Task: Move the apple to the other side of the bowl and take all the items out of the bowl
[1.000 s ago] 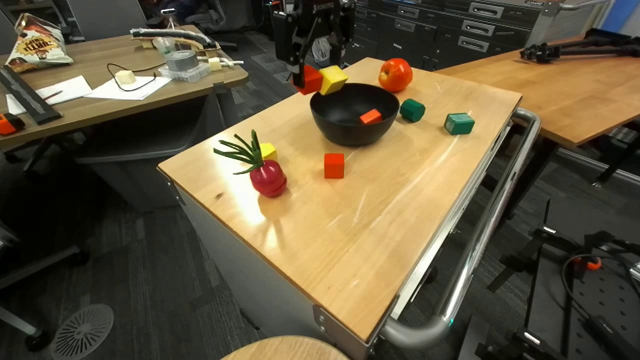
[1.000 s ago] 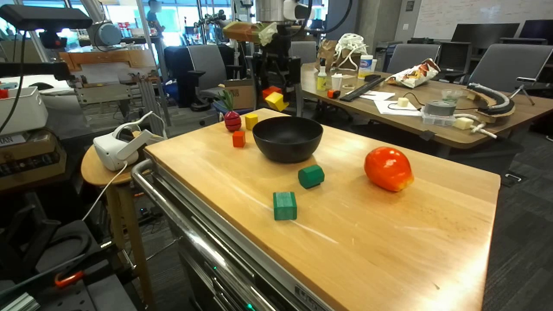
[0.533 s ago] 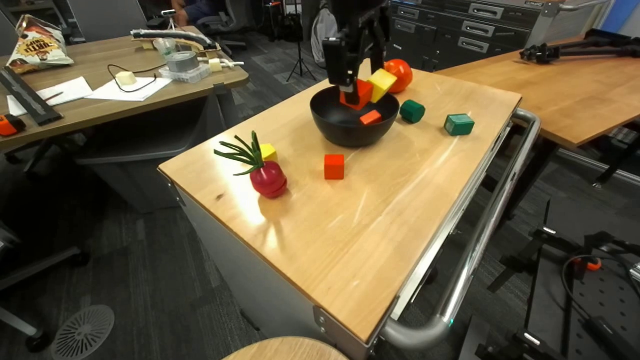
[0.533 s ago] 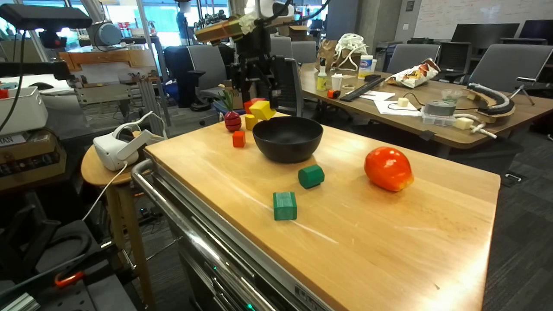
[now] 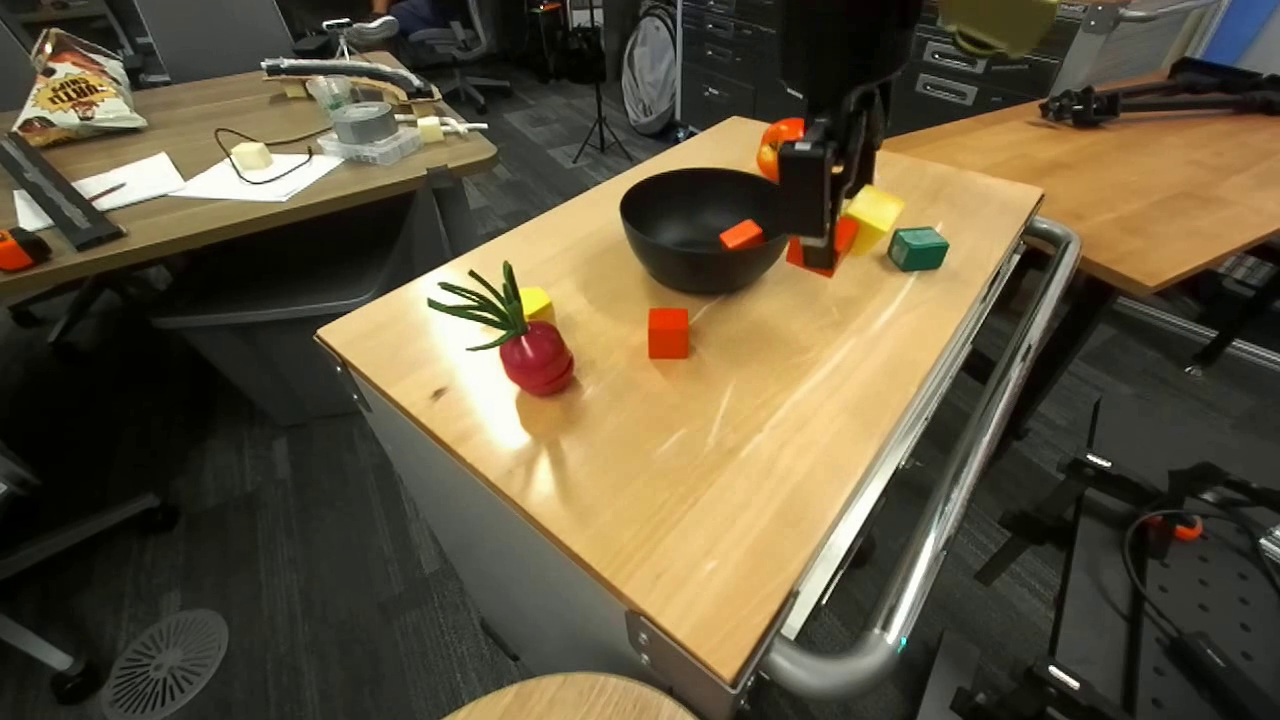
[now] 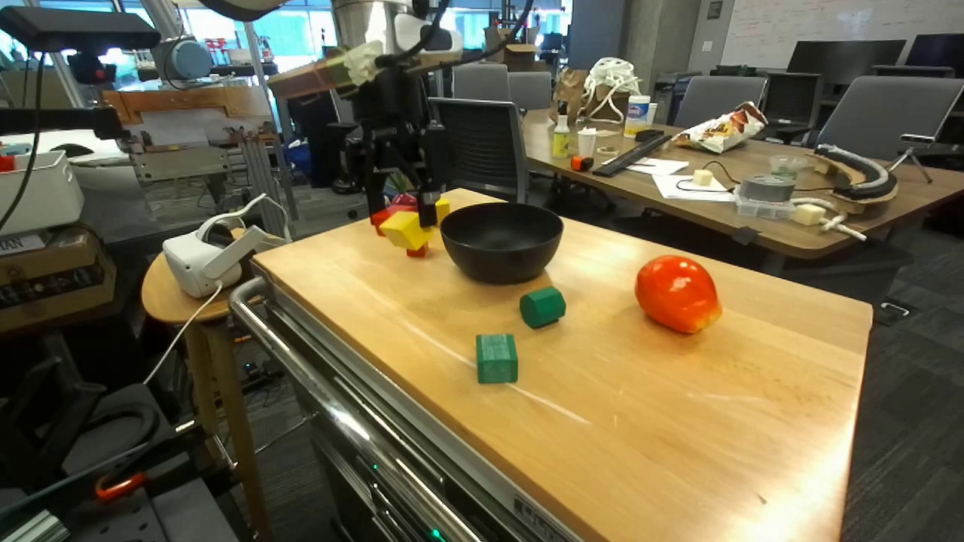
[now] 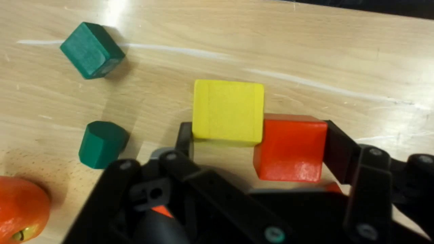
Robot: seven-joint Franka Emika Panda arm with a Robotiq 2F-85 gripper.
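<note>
Apple (image 6: 678, 293), red-orange and shiny, resting on a wooden table (image 6: 678, 414), apart from a black bowl (image 6: 501, 260). A robot gripper (image 7: 259, 145) pinches a yellow block (image 7: 228, 110) and a red block (image 7: 291, 150) side by side, touching each other, over the table near the bowl. An orange block (image 5: 741, 235) lies inside the bowl. On the table, a six-sided green block (image 6: 542, 307) sits near the bowl, with a second green block (image 6: 496, 359) farther off. In an exterior view, a leafy dark-red fruit (image 5: 537, 358) stands before another yellow block (image 5: 540, 303), partly hidden, and a second red block (image 5: 668, 333) sits nearby.
</note>
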